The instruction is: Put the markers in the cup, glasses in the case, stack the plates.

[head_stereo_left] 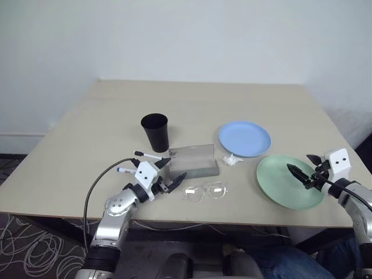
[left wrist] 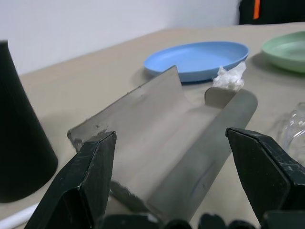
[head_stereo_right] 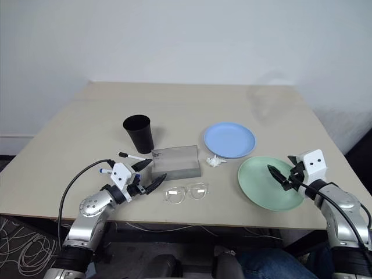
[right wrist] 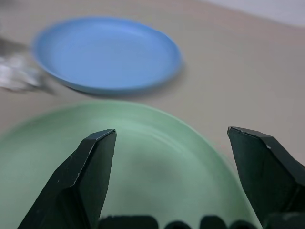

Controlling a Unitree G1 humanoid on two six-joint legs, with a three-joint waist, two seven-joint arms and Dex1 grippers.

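Presently: left gripper (head_stereo_left: pixel 170 175) wide apart, empty, at near end of grey case (head_stereo_left: pixel 195 160). Right gripper (head_stereo_left: pixel 304 170) spread, empty, over mint plate (head_stereo_left: pixel 285 185). Blue plate (head_stereo_left: pixel 244 138) apart, just behind. Glasses (head_stereo_left: pixel 204 191) on table (head_stereo_left: pixel 192 104) before case. Two markers (head_stereo_left: pixel 146 156) beside black cup (head_stereo_left: pixel 155 132), outside it.

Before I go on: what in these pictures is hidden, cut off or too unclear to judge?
- Two white markers: head views, the left gripper covers their ends near the grey case.
- Clear-framed glasses: faint against the table; left wrist view cuts them at the edge.
- Black tapered cup: left wrist view crops its rim.
- Light blue plate: blurred in right wrist view.
- Mint green plate: partly behind the open right gripper.
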